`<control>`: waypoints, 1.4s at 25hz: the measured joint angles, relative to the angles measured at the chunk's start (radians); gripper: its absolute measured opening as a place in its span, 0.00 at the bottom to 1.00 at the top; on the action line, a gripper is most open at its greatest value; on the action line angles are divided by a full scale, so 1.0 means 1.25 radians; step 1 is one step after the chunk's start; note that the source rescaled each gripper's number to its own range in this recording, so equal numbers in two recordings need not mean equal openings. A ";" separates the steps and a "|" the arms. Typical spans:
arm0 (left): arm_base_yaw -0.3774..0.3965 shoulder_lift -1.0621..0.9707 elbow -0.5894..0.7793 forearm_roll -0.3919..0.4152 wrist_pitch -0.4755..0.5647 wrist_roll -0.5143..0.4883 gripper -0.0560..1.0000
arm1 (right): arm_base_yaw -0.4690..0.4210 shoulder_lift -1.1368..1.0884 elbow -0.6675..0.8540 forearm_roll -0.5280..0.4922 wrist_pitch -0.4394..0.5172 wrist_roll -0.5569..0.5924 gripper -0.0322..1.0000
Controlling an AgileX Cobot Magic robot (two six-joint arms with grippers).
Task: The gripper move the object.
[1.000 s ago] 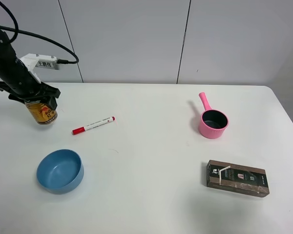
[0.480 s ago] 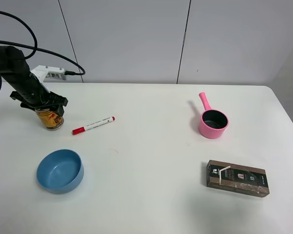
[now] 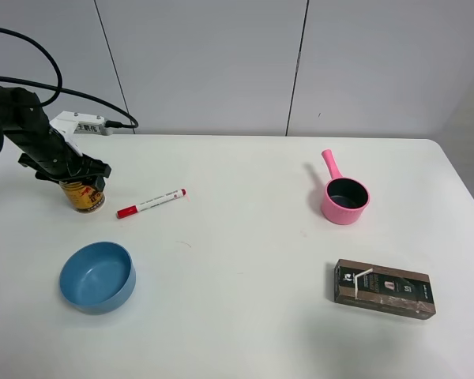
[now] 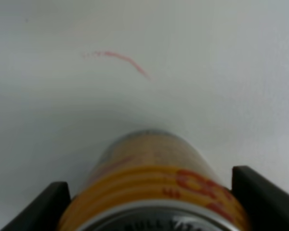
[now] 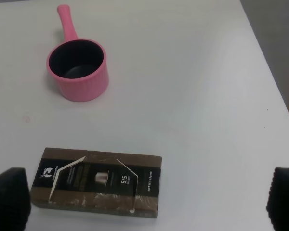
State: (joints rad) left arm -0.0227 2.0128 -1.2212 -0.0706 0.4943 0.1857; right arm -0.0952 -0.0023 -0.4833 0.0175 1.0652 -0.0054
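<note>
The yellow-gold can [image 3: 86, 197] with red markings stands upright at the far left of the white table, touching or just above it. My left gripper [image 3: 82, 181], black with a white bracket behind it, is shut on the can from above. In the left wrist view the can [image 4: 154, 178] fills the space between the two black fingers [image 4: 38, 207], with its silver top at the picture's edge. My right gripper [image 5: 147, 199] is open and empty above the table's right side. It is out of the exterior high view.
A red-capped white marker [image 3: 150, 203] lies just right of the can. A blue bowl [image 3: 97, 276] sits in front of it. A pink saucepan [image 3: 345, 198] and a brown carton with thin white bent lines on its top are on the right, also in the right wrist view [image 5: 78, 67], [image 5: 96, 182].
My left gripper has carried the can a little to the right and toward the front, and lower toward the table. Over the last half second it has hardly moved.
</note>
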 joint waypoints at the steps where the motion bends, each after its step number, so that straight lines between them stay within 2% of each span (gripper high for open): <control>1: 0.000 0.000 0.000 -0.001 -0.001 0.008 0.08 | 0.000 0.000 0.000 0.000 0.000 0.000 1.00; 3: 0.000 0.000 0.000 -0.003 -0.008 0.024 0.11 | 0.000 0.000 0.000 0.000 0.000 0.000 1.00; 4: 0.000 0.000 0.002 -0.003 -0.019 0.030 0.28 | 0.000 0.000 0.000 0.000 0.000 0.000 1.00; 6: 0.000 0.003 0.003 -0.007 -0.031 0.032 0.73 | 0.000 0.000 0.000 0.000 0.000 0.000 1.00; 7: 0.000 0.003 0.005 -0.014 -0.035 0.032 0.85 | 0.000 0.000 0.000 0.000 0.000 0.000 1.00; 9: 0.000 0.003 0.007 -0.022 -0.036 0.029 0.95 | 0.000 0.000 0.000 0.000 0.000 0.000 1.00; 14: 0.000 -0.026 0.008 -0.034 -0.030 0.027 0.98 | 0.000 0.000 0.000 0.000 0.000 0.000 1.00; 19: -0.007 -0.142 0.008 -0.049 -0.009 0.008 0.98 | 0.000 0.000 0.000 0.000 0.000 0.000 1.00; 29: -0.144 -0.348 0.008 -0.067 0.019 -0.008 0.98 | 0.000 0.000 0.000 0.000 0.000 0.000 1.00; 35: -0.181 -0.452 0.008 0.000 0.085 -0.043 0.99 | 0.000 0.000 0.000 0.000 0.000 0.000 1.00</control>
State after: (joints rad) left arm -0.2484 1.4476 -1.2112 -0.0705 0.6007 0.1313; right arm -0.0952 -0.0023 -0.4833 0.0175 1.0652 -0.0054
